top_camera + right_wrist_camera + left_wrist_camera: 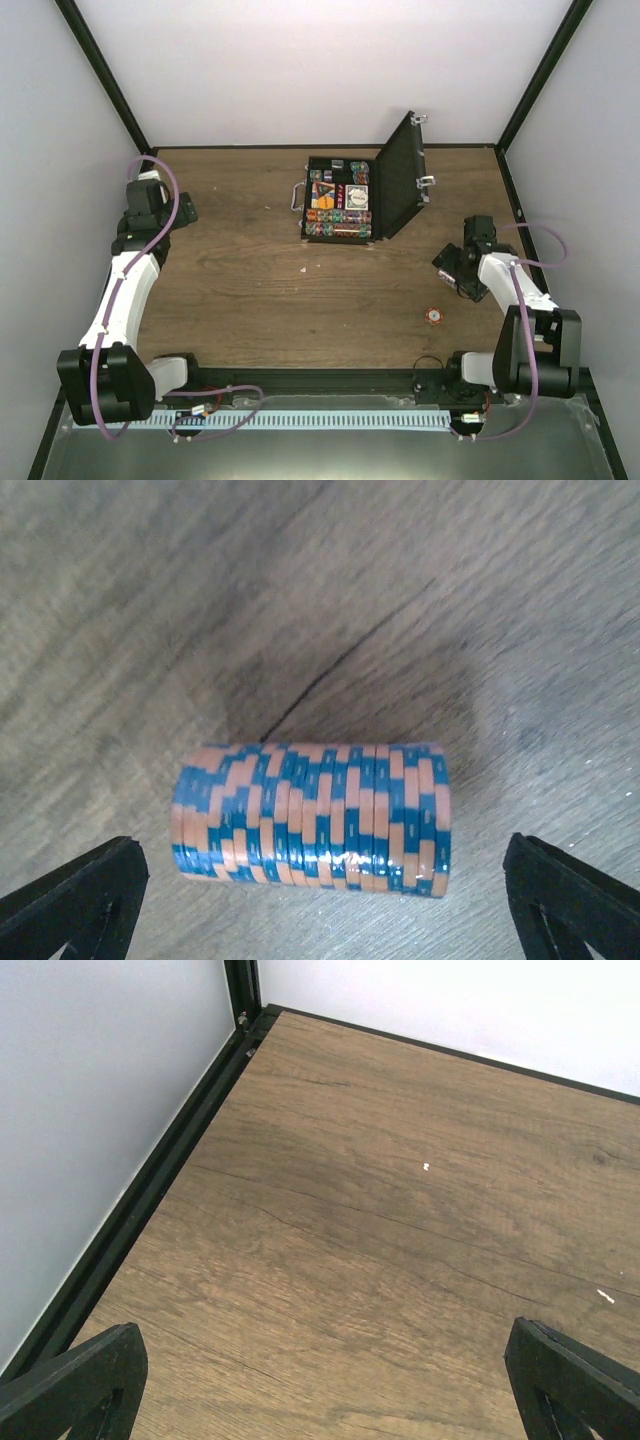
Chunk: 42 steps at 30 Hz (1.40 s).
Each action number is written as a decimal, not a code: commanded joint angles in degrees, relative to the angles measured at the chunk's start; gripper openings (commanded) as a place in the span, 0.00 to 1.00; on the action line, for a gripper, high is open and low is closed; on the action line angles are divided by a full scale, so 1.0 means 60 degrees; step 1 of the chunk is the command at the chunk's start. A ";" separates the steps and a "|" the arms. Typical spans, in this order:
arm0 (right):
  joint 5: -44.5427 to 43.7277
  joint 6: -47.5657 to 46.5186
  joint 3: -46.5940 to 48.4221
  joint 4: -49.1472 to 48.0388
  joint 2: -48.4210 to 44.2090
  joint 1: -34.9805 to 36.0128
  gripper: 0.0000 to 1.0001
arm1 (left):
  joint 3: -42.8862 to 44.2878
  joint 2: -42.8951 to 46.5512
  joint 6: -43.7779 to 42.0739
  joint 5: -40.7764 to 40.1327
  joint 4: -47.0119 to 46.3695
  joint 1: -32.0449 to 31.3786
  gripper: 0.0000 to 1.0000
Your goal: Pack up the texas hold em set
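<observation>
The black briefcase (340, 200) lies open at the back middle of the table, its lid (405, 175) standing up on the right. Its tray holds rows of multicoloured chip stacks and card decks. A blue-and-orange chip stack (312, 818) lies on its side on the wood, between the wide-apart fingers of my right gripper (325, 900), which do not touch it. My right gripper (457, 268) is at the right, in front of the lid. A small orange chip stack (434, 316) lies just in front of it. My left gripper (160, 205) is open and empty at the far left.
The left wrist view shows bare wood, the black frame rail (160, 1175) along the left wall and small white specks (425, 1167). White walls enclose the table on three sides. Cables (215, 405) run along the near edge.
</observation>
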<state>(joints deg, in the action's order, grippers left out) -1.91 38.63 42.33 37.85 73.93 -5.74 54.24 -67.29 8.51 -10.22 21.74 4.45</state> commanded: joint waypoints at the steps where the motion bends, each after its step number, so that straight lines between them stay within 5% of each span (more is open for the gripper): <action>1: -0.0067 0.0028 -0.0124 -0.0179 0.0229 0.0358 1.00 | -0.0060 0.0147 -0.0042 0.0042 -0.0093 -0.0038 1.00; 9: -0.0455 -0.0194 -0.0093 -0.0369 0.0514 0.0582 0.98 | -0.0061 0.0169 -0.0042 0.0062 -0.0093 -0.0029 1.00; 30: -0.1657 -0.0930 0.0038 -0.0560 0.1157 0.1248 0.75 | -0.0090 0.0200 -0.0035 0.0106 -0.0107 -0.0052 1.00; 42: -0.2357 -0.1135 0.0555 -0.1004 -0.0097 0.1264 0.62 | -0.0089 0.0185 -0.0027 0.0070 -0.0122 -0.0051 1.00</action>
<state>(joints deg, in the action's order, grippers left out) -11.03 32.82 41.30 34.85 78.56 1.30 54.24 -67.09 8.51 -9.96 21.74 4.45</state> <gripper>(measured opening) 0.741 0.998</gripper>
